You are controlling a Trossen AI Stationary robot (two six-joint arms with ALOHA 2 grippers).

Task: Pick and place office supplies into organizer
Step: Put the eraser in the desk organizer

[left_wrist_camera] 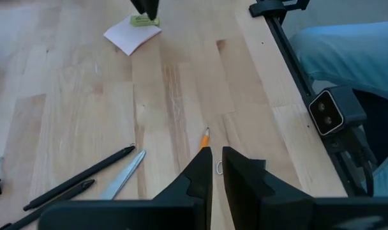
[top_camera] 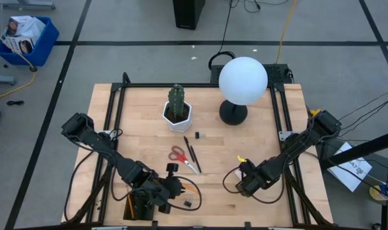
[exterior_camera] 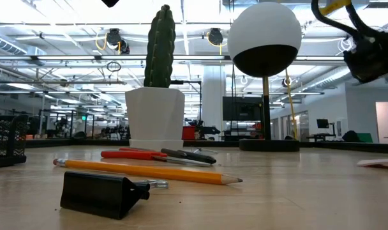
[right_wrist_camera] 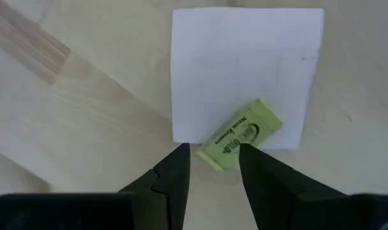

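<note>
Evidently the organizer [exterior_camera: 4, 142] sat at the table's near left edge beside my left gripper [left_wrist_camera: 214, 167], whose fingers stood nearly pressed together, empty, above the orange pencil [left_wrist_camera: 205, 138]. My right gripper [right_wrist_camera: 213, 167] hung over the sticky-note pad [right_wrist_camera: 245, 70], fingers spread, straddling a green eraser [right_wrist_camera: 238, 134], holding nothing, presumably lined up to pinch it.

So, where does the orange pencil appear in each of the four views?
High view: pencil near the bottom, right beside the left gripper.
Low view: lying across the foreground, behind a black clip.
Left wrist view: only its tip, ahead of the nearly shut fingers.
Right wrist view: not in it.
Shared landmark: the scissors, near the pencil.
</note>
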